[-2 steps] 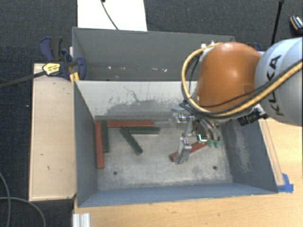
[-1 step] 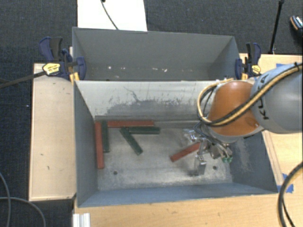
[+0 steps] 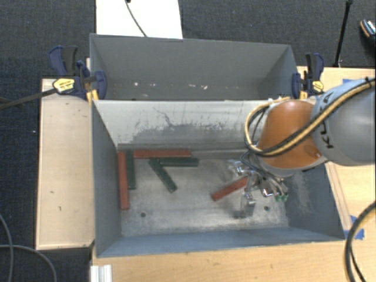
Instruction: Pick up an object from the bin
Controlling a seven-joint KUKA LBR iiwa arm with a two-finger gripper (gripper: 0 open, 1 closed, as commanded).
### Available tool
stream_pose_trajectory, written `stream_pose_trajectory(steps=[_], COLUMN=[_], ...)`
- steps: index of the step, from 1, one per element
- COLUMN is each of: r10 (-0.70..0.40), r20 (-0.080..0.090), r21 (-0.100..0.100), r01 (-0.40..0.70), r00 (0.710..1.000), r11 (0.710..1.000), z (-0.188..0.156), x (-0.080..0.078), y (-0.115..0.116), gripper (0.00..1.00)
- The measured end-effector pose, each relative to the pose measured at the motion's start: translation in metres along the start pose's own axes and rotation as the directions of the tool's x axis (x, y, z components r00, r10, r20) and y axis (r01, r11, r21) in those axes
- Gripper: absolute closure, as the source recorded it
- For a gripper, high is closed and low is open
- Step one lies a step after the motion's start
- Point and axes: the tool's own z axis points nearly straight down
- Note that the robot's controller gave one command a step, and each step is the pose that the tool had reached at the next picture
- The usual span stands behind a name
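My gripper (image 3: pixel 249 197) is low in the right half of the bin, under the orange wrist cover. A short red stick (image 3: pixel 228 190) lies tilted on the bin floor, and its right end reaches up to the gripper's metal parts. Whether the stick is gripped is hidden by the wrist. A dark green stick (image 3: pixel 163 175) lies at a slant further left, well apart from the gripper.
Along the back left lie a red stick (image 3: pixel 161 154) and a dark green stick (image 3: pixel 179 163). By the left wall a long red stick (image 3: pixel 123 182) stands lengthwise next to a dark green one (image 3: pixel 131 170). The bin's right wall is close beside the arm.
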Motion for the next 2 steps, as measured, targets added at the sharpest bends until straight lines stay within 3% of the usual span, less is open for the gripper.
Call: stream_pose_trajectory(steps=[2], r10=[0.015], r20=[0.002], r21=[0.000], r01=[-0.015], r00=[1.000], r11=[1.000], z=[-0.0008], x=[-0.0008], y=[0.0002], gripper=[0.00])
